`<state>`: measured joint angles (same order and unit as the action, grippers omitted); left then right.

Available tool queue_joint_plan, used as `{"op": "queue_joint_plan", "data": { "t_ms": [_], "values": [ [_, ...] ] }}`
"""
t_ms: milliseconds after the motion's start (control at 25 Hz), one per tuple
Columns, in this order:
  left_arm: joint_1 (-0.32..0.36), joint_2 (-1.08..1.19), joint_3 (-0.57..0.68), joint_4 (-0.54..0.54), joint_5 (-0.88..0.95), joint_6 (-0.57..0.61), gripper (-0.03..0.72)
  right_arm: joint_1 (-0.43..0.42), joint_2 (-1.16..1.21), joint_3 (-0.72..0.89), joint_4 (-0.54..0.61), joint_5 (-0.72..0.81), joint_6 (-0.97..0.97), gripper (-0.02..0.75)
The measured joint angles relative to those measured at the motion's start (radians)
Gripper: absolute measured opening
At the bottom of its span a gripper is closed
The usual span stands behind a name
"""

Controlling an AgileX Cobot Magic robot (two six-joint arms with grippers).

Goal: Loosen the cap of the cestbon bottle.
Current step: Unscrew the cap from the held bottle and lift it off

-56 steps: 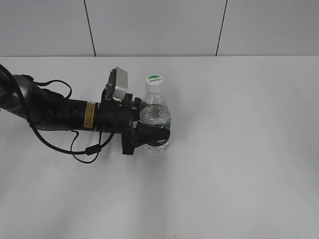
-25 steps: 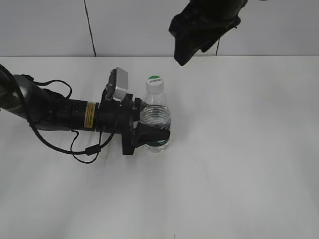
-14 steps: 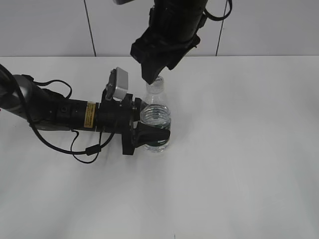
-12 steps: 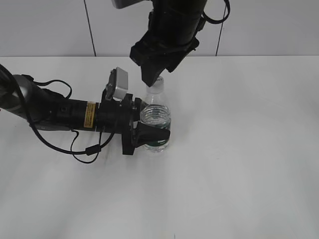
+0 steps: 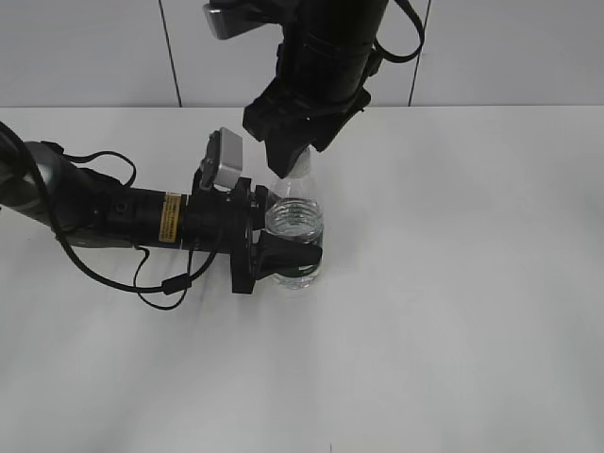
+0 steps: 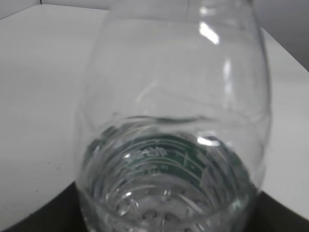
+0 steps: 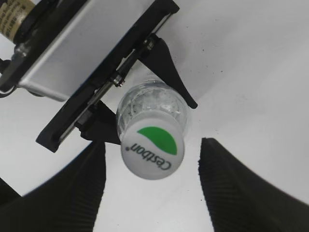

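Note:
The cestbon bottle stands upright on the white table, clear with a dark green label. My left gripper lies level from the left and is shut on the bottle's body, which fills the left wrist view. My right gripper hangs straight above the bottle and hides the cap in the exterior view. In the right wrist view the white cap with its green half sits between the open right fingers, with a gap on each side.
The left arm and its looping cables lie across the table's left side. A white tiled wall runs along the far edge. The right arm comes down from the top centre.
The right arm has come down from the upper right over the bottle and lowered its open fingers around the cap. The left gripper and the bottle have stayed still.

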<state>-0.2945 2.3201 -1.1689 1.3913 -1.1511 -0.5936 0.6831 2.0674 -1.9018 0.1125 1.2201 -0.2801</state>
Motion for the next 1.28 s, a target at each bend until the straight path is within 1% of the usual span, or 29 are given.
{"op": "queue_joint_plan", "data": {
  "t_ms": [440, 880, 960, 1080, 1280],
  "values": [
    [0.0, 0.0, 0.0, 0.0, 0.0, 0.0, 0.408, 0.0, 0.0, 0.0, 0.0, 0.0, 0.0, 0.419],
    [0.0, 0.0, 0.0, 0.0, 0.0, 0.0, 0.408, 0.0, 0.016, 0.0, 0.0, 0.0, 0.0, 0.406],
    [0.0, 0.0, 0.0, 0.0, 0.0, 0.0, 0.408, 0.0, 0.016, -0.001, 0.0, 0.0, 0.0, 0.379],
    [0.0, 0.0, 0.0, -0.002, 0.0, 0.0, 0.408, 0.0, 0.017, -0.012, -0.002, 0.004, 0.0, 0.301],
    [0.001, -0.001, 0.0, -0.023, -0.013, -0.001, 0.408, 0.0, 0.024, -0.048, -0.003, 0.013, -0.064, 0.301]
  ]
}}
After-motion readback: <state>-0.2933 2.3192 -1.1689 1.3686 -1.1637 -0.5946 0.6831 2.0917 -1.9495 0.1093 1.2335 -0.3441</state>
